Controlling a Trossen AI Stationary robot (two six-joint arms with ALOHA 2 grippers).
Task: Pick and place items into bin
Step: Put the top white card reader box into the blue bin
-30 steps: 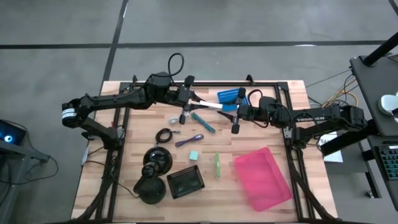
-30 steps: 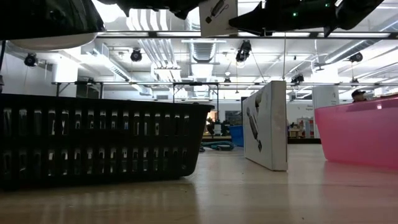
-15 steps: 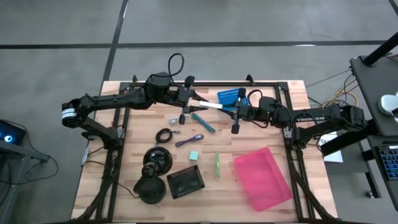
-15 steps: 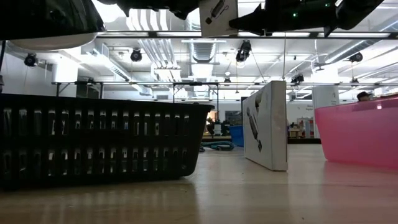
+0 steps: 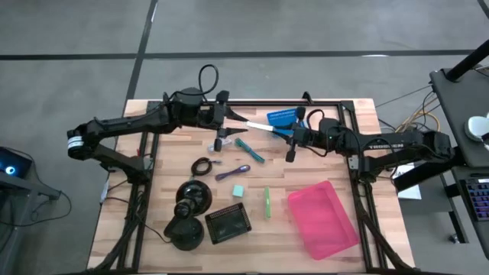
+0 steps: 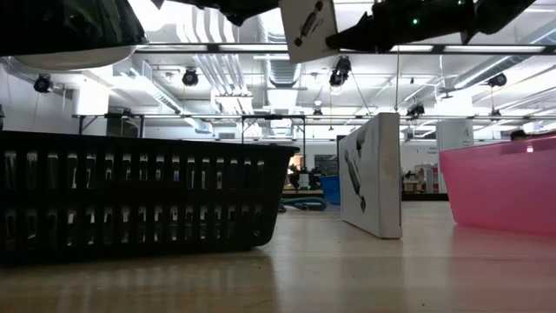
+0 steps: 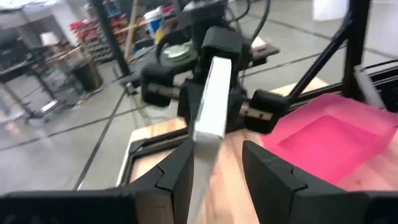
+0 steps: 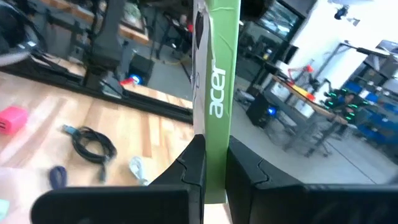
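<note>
having clamped the flat white-and-green acer packet (image 5: 257, 127), the right gripper (image 5: 291, 138) takes it as the left gripper (image 5: 226, 131) lets go, jaws now parted, ready for the pink plastic bin (image 5: 322, 218).

Landmark: pink bin (image 5: 322, 218), near right part of the table (image 5: 340, 122).
Over bin: open top, nothing above it.
Far side of bin: right gripper (image 5: 289, 142) clamped on white packet (image 5: 260, 128); left gripper (image 5: 223, 134) further left, fingers apart around the packet's other end. The packet bridges the gap.
Beside bin, left: green stick (image 5: 267, 202), then pale teal cube (image 5: 238, 190), purple pen (image 5: 232, 173), coiled black cable (image 5: 202, 166); bare wood between them.
Well left of bin: black basket (image 5: 228, 224), two black domed objects (image 5: 188, 214) block that side.
</note>
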